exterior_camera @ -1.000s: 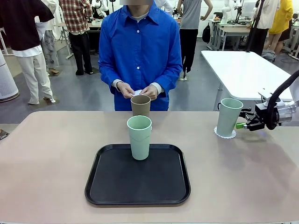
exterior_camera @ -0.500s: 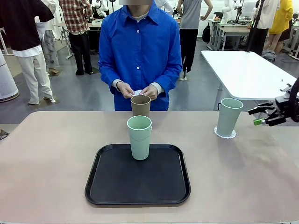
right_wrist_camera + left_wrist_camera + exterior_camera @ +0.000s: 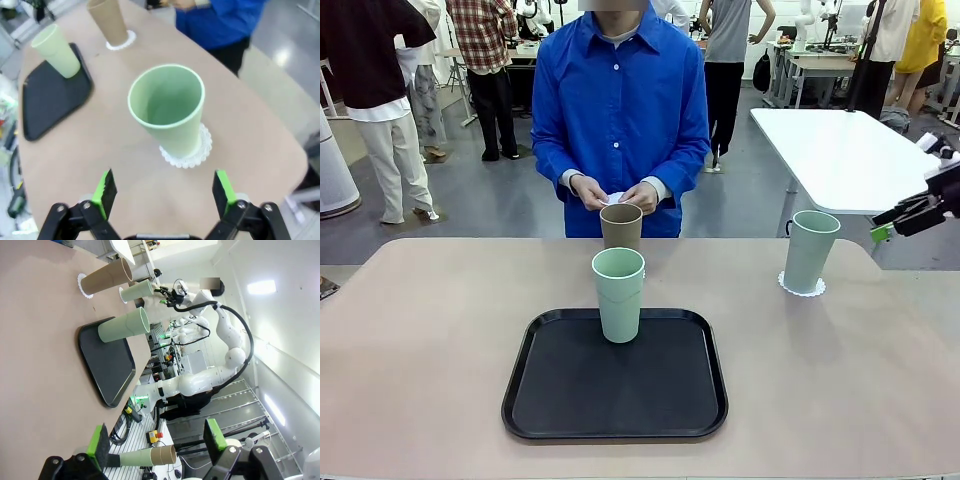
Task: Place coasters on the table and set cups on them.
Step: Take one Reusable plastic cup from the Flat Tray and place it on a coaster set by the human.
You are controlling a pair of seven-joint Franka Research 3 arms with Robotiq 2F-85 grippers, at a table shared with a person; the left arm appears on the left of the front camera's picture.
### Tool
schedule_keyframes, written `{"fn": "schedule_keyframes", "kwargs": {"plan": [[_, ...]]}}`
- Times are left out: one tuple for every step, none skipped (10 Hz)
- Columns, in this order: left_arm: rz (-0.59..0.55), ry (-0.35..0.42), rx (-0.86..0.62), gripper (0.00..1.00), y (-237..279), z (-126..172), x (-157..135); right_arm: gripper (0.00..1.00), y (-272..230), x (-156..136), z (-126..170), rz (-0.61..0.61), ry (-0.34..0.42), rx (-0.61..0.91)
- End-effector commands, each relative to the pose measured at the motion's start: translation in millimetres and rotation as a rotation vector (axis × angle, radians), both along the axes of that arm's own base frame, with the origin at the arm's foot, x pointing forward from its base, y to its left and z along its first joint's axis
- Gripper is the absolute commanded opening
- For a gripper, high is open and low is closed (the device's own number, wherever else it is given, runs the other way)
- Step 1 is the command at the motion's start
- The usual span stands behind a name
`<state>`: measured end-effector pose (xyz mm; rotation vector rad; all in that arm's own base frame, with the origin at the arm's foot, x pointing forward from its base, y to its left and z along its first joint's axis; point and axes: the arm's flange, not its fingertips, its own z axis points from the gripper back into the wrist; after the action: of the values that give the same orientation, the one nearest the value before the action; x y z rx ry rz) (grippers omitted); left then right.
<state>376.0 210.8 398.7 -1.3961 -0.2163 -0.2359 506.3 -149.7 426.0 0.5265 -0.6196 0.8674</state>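
Observation:
One pale mint cup (image 3: 809,250) stands on a lacy white coaster (image 3: 802,287) at the table's right. My right gripper (image 3: 885,227) hovers open and empty to the right of it, raised off the table (image 3: 420,330). The right wrist view looks down on that cup (image 3: 167,107) and coaster (image 3: 189,151) from between the open right gripper (image 3: 165,192). A tan cup (image 3: 621,227) on a coaster (image 3: 121,42) stands at the far middle. A second mint cup (image 3: 619,295) stands on the black tray (image 3: 615,385). My left gripper (image 3: 157,442) is open and empty, away from the table.
A person in a blue shirt stands at the far side, hands (image 3: 616,195) together over the tan cup holding a small white piece. A white table (image 3: 840,150) stands behind at the right. Bare table top lies left and right of the tray.
My right gripper has drawn back from the right mint cup, moving right and upward, still open. The cups and the person's hands have stayed put.

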Motion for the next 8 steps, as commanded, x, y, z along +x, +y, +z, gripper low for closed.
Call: {"fn": "schedule_keyframes", "kwargs": {"plan": [[0.001,-0.008,-0.004,1.0,1.8,2.5,-0.2,1.0,19.2,-22.2,21.8,-0.1,0.115,-0.217],[0.001,-0.008,-0.004,1.0,1.8,2.5,-0.2,1.0,30.8,-34.2,39.1,-0.147,0.157,-0.312],[0.001,-0.008,-0.004,1.0,1.8,2.5,-0.2,1.0,48.7,-44.6,53.3,-0.194,0.201,-0.37],[0.001,-0.008,-0.004,1.0,1.8,2.5,-0.2,1.0,64.1,-50.3,65.2,-0.194,0.225,-0.393],[0.001,-0.008,-0.004,1.0,1.8,2.5,-0.2,1.0,79.6,-54.6,79.0,-0.208,0.256,-0.398],[0.001,-0.008,-0.004,1.0,1.8,2.5,-0.2,1.0,89.9,-56.4,79.8,-0.212,0.275,-0.408],[0.001,-0.008,-0.004,1.0,1.8,2.5,-0.2,1.0,101.6,-54.4,75.2,-0.216,0.292,-0.42],[0.001,-0.008,-0.004,1.0,1.8,2.5,-0.2,1.0,107.5,-50.2,70.1,-0.204,0.264,-0.425]]}}
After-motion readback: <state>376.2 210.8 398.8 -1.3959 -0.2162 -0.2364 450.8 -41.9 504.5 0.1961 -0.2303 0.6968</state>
